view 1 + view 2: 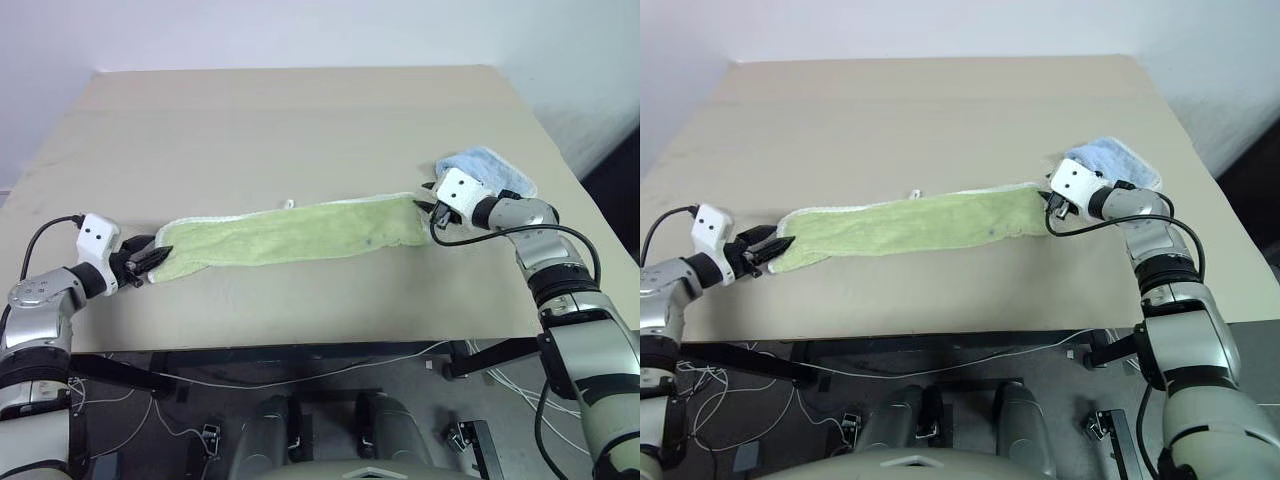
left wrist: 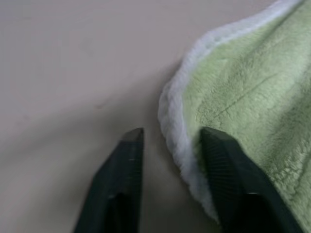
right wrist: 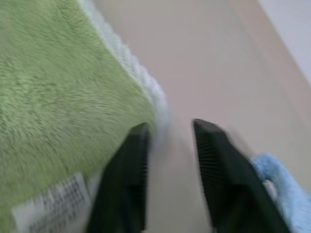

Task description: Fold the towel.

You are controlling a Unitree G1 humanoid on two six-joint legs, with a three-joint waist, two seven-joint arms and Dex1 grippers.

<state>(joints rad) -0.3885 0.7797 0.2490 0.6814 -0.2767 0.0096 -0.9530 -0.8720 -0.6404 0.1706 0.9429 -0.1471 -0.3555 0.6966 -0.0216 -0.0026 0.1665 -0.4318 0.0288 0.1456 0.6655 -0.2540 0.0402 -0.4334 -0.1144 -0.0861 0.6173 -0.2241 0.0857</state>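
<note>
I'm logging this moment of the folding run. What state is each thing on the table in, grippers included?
towel: lying flat on the table, folded into a long narrow strip, held by neither gripper.
blue cloth: bunched up at the towel's right end.
left gripper: open, fingers straddling the towel's white edging.
right gripper: open, at the towel's right end, one finger over the edge.

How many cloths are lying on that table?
2. The yellow-green towel lies stretched in a long band across the table, between the left gripper and the right gripper. A smaller light blue cloth sits just behind the right gripper.
</note>
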